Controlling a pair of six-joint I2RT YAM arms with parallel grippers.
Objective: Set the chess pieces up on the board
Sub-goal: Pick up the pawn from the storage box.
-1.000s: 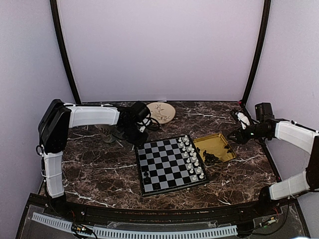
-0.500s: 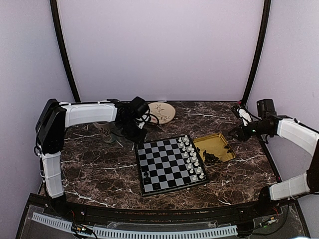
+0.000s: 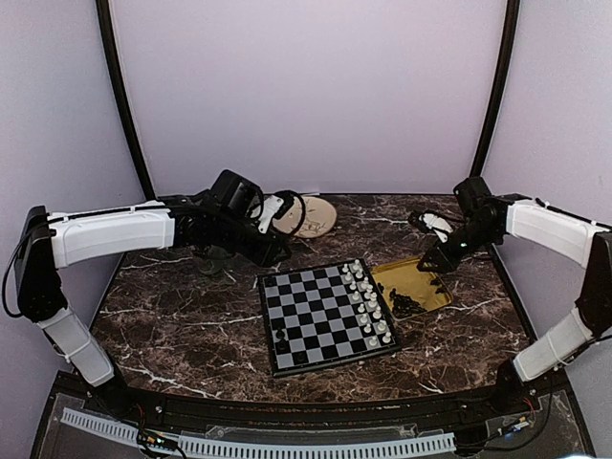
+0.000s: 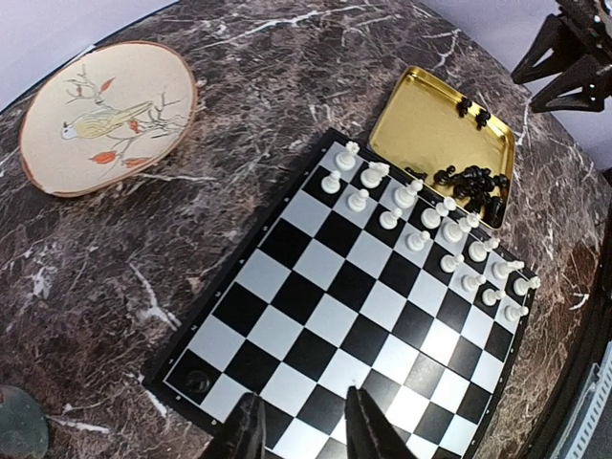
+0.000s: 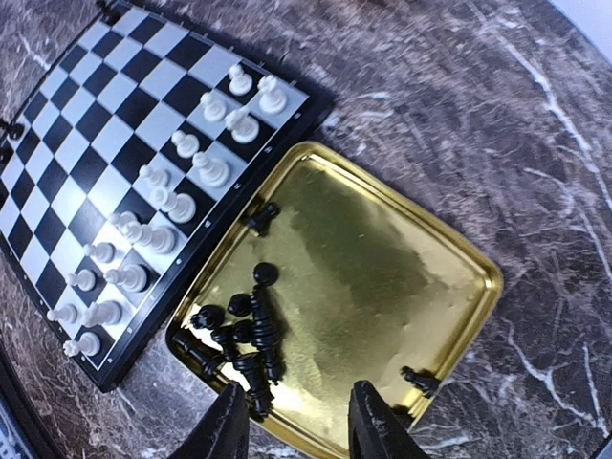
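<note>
There is 1 board (image 3: 320, 316), 1 gold tray (image 5: 382, 249), 1 round plate (image 4: 105, 115) with a bird painted on it and 1 dark cup (image 3: 206, 258). On the board stand 16 white pieces (image 4: 406, 194) in 2 rows of 8, and what look like 2 black pieces (image 3: 280, 335) at the opposite edge. In the tray, 3 black pieces lie apart from a heap too tangled to count.

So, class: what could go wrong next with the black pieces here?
1. The black pieces lie heaped and touching in the yellow tray; the open right pincer above them may grab two or scatter them.
2. The white pieces stand packed on the board edge beside the tray; a crossing arm might topple them.
</note>
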